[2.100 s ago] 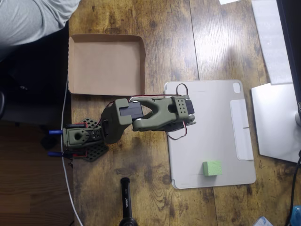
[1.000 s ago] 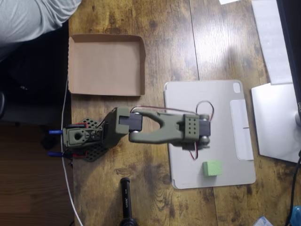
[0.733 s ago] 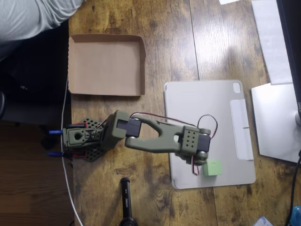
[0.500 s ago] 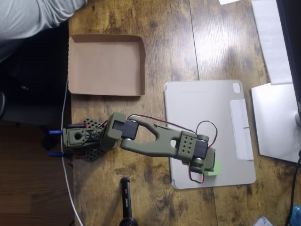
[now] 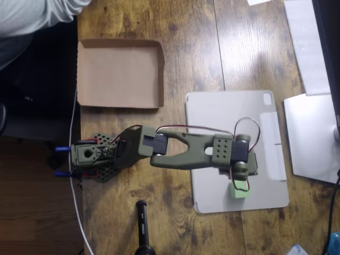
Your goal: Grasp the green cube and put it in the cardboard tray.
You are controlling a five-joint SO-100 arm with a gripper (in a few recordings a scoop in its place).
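Olive-green arm is stretched out to the right in the overhead view, with its wrist sitting right above the green cube (image 5: 240,192). The gripper (image 5: 242,182) points down at the cube's top edge and covers part of it, but from straight above I honestly can't tell how wide the fingers are spread or whether they've actually got hold of the block or are just touching it. A red wire loops around the wrist motor.

That cube sits on the flat grey tablet (image 5: 212,114), near the middle of its lower edge. The tablet itself lies on the wooden table (image 5: 186,42).

Further out, the cardboard tray (image 5: 120,73) is up at the top left, well apart from the cube, with plain brown inside. The arm's base is clamped at the left edge of the table, below the tray. A black cylinder-shaped object (image 5: 142,228) pokes in from the bottom edge, and a person's grey sleeve (image 5: 32,13) shows in the top left corner.
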